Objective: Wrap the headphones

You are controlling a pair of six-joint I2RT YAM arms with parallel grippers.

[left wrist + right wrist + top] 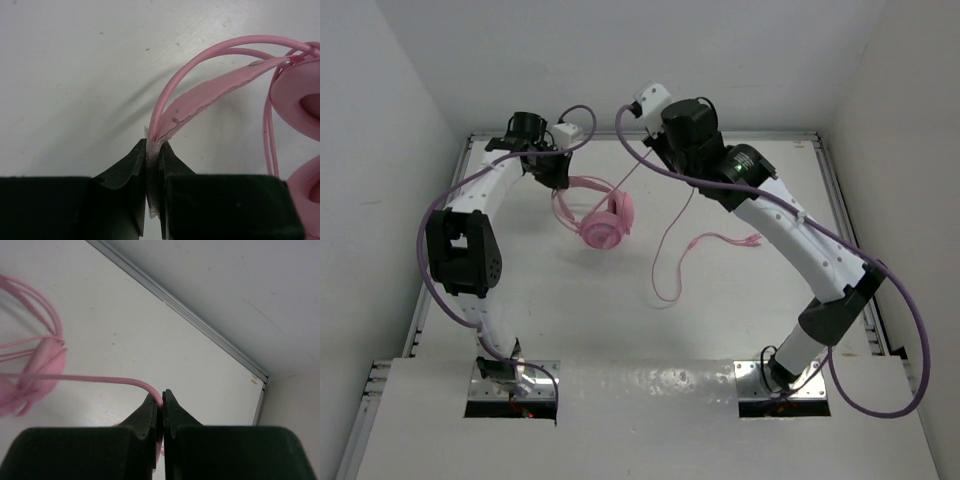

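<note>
The pink headphones (606, 226) hang a little above the white table at the back left, earcups together. My left gripper (558, 178) is shut on the top of their thin headband (210, 95), whose arch and padded strap rise from between the jaws. Both earcups show at the right edge of the left wrist view. My right gripper (650, 150) is shut on the thin pink cable (90, 379), which runs left from the jaws toward the headphones (37, 370). The rest of the cable (670, 250) trails down over the table to its plugs (745, 240).
Thick purple arm cables (910, 320) loop beside both arms. A metal rail (190, 315) marks the table's back edge, with white walls behind and at the sides. The arm bases (515, 380) sit at the near edge.
</note>
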